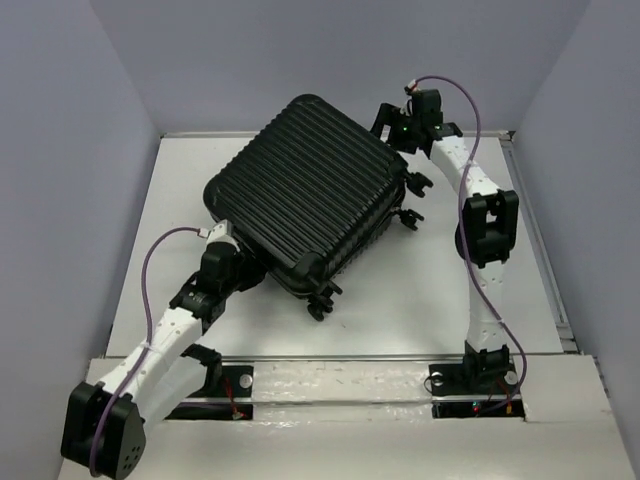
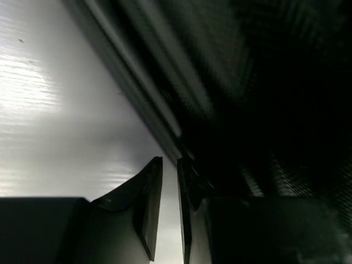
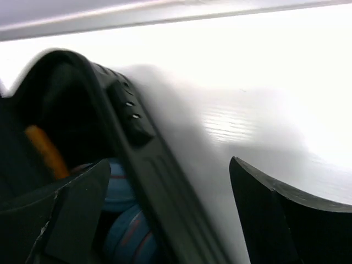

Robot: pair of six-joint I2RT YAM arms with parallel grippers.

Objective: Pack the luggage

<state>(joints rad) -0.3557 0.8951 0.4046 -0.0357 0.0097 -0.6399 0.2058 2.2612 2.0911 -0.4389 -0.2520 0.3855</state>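
The luggage (image 1: 305, 190), a black ribbed hard-shell suitcase, lies slantwise on the white table (image 1: 420, 290) with its lid partly open. My left gripper (image 1: 240, 262) is at its near-left edge. In the left wrist view my left gripper (image 2: 169, 159) shows only a slim gap with bare table in it, its right finger against the dark shell (image 2: 247, 82). My right gripper (image 1: 390, 128) is at the far-right corner. There my right gripper (image 3: 170, 162) stands open astride the case's rim (image 3: 143, 154), one finger over blue striped items (image 3: 124, 231) inside, the other over the table.
Caster wheels (image 1: 408, 217) stick out on the case's right side and at its near corner (image 1: 322, 300). An orange item (image 3: 47, 151) shows inside the case. Grey walls close in the table at the back and both sides.
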